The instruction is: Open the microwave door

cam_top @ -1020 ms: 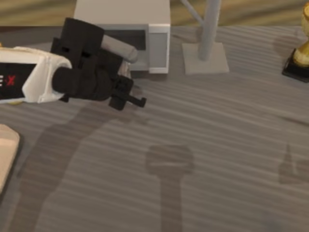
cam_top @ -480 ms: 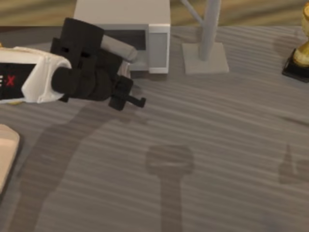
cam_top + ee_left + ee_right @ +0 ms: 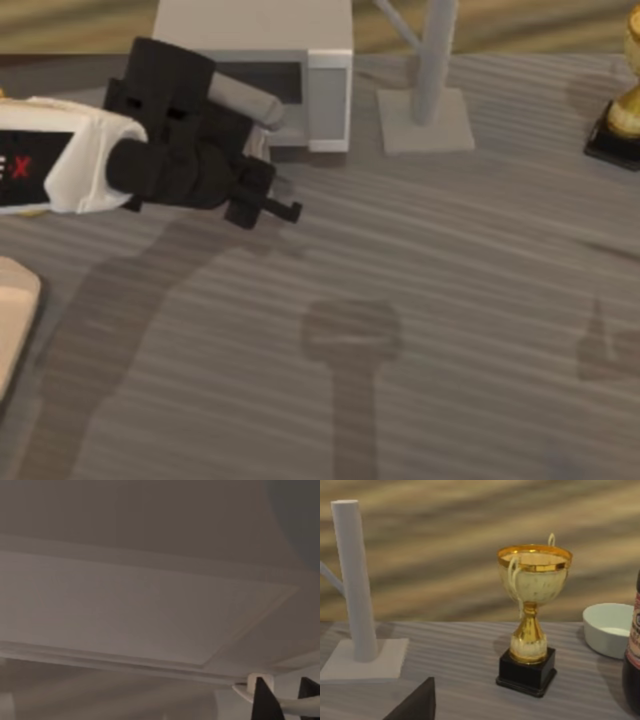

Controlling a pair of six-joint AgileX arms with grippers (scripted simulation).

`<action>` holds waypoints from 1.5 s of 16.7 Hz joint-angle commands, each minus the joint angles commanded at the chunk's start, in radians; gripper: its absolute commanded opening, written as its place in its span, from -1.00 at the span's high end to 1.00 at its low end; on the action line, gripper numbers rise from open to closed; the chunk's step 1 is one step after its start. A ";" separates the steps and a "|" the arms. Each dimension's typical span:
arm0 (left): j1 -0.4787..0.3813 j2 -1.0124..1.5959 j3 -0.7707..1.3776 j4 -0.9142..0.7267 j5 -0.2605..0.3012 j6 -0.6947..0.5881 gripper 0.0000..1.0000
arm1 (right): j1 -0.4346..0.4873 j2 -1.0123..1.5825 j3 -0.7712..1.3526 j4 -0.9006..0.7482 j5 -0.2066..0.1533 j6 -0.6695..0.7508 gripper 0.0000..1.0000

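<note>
The microwave (image 3: 268,60) is sitting at the upper left of the frame, its door (image 3: 262,85) facing the bench (image 3: 450,280). The left hand (image 3: 268,207) is working just in front of the door's lower edge, seemingly hooking a pale handle (image 3: 280,702); whether it is clenched cannot be told. The right arm is out of the top view.

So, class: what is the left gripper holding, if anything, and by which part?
The left gripper appears to hold the microwave door by the pale curved handle at its edge, with the jaws either side of it.
</note>
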 joint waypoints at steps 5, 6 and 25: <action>-0.001 -0.002 -0.004 -0.003 0.015 0.006 1.00 | 0.000 0.000 0.000 0.000 0.000 0.000 -1.00; 0.003 -0.005 -0.009 -0.005 0.023 0.019 1.00 | 0.000 0.000 0.000 0.000 0.000 0.000 -1.00; 0.037 -0.025 -0.029 -0.012 0.072 0.088 1.00 | 0.000 0.000 0.000 0.000 0.000 0.000 -1.00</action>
